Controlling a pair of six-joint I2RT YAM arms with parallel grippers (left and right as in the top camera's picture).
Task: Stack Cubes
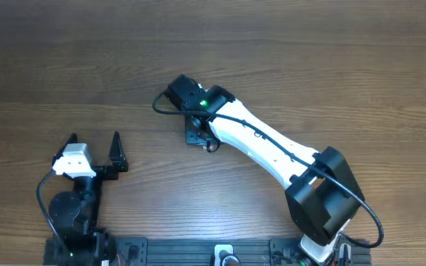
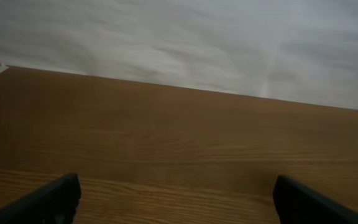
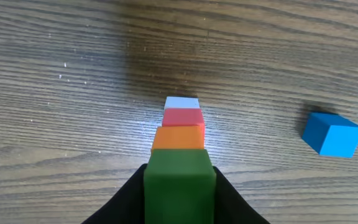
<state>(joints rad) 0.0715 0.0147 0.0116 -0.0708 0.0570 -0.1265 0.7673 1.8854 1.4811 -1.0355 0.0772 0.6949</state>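
right claw (image 3: 179, 208): clamped on the green cube (image 3: 179, 177), 1 finger on each side
green cube: right over the orange cube (image 3: 178, 138), can't tell if they touch
stack: orange, then red cube (image 3: 183, 117), pale blue cube (image 3: 182, 102) lowest
blue cube (image 3: 332, 132): alone on the wooden table (image 3: 55, 74), well apart from the stack
left claw (image 1: 95, 139): spread wide, close to my left base

Overhead, plus two low wrist cameras
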